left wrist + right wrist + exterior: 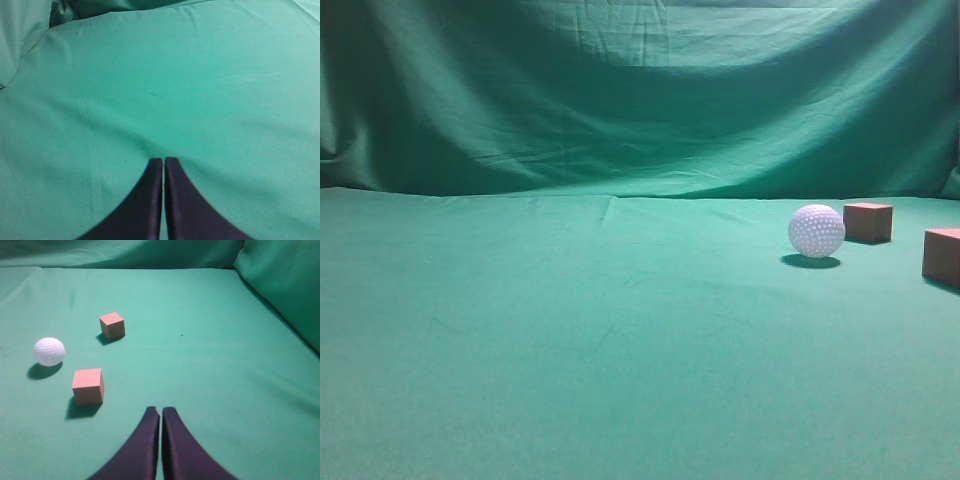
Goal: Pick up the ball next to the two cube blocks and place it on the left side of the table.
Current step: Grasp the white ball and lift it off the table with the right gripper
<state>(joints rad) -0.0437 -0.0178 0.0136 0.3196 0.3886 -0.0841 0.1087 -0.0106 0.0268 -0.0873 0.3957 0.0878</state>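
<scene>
Risk began nearest the cameras: we found the right gripper [160, 412] clenched on nothing, fingertips pressed together, and the left gripper [163, 162] likewise clenched over bare cloth. Neither appeared in the exterior view. We judged that the jaws would have to part before any approach; a descent with them closed would simply knock the target away.

Beyond the right gripper sat the nearer cube [88, 386], then the ball [49, 351] just beside and left of it, then the farther cube [112, 325]. All three stood apart on the right part of the table [570, 350]. We judged the ball prone to roll on the cloth if nudged off-centre, and the nearer cube liable to be clipped by a finger, being close by.

Markings: we read no brand, label or writing anywhere.
</scene>
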